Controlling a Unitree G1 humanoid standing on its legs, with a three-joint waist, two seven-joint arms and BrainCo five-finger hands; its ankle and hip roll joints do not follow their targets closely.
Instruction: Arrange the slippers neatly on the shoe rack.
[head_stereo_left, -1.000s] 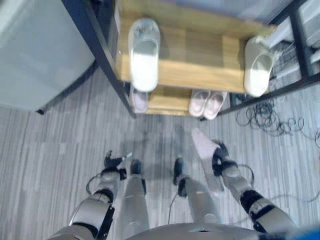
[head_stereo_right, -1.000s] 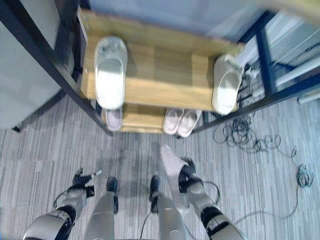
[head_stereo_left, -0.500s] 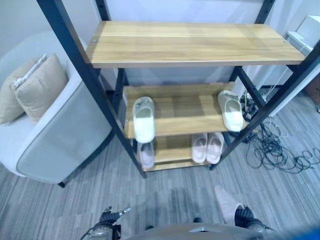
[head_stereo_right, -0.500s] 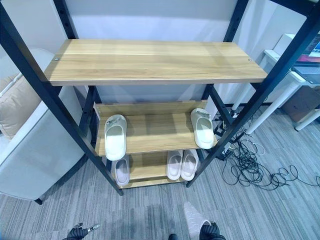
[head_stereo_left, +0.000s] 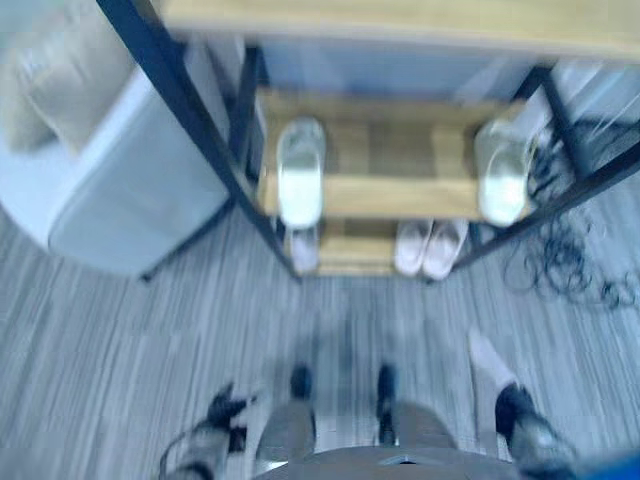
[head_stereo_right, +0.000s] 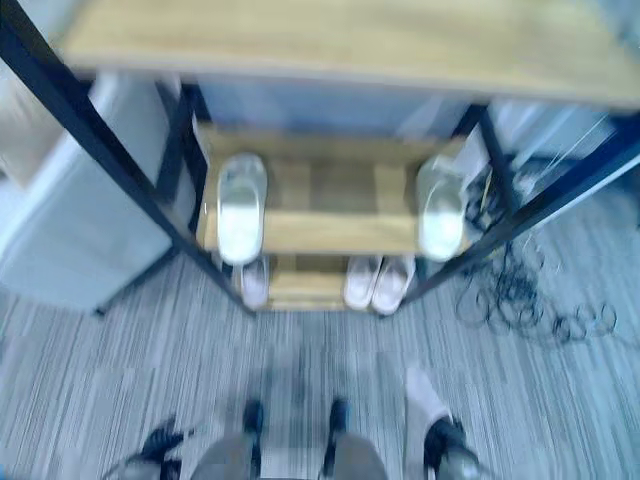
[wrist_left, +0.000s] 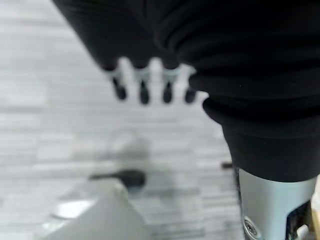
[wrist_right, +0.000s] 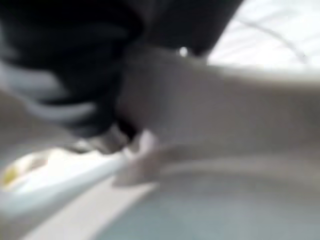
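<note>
Left eye view: right hand (head_stereo_left: 517, 417) grips a pale slipper (head_stereo_left: 489, 362); left hand (wrist_left: 150, 87) hangs relaxed.

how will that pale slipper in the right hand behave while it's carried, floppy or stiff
Probably fairly stiff: the slipper sticks out forward from the right hand without visibly drooping. It looks light, since one hand at the middle of its side carries it. Held only at that side, it may swing or twist a little as the arm moves.

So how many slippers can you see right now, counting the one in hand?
6. Two white ones on the middle shelf, left and right; one pale one at the bottom shelf's left; a pink pair at its right; one in the right hand. Others may be hidden.
</note>
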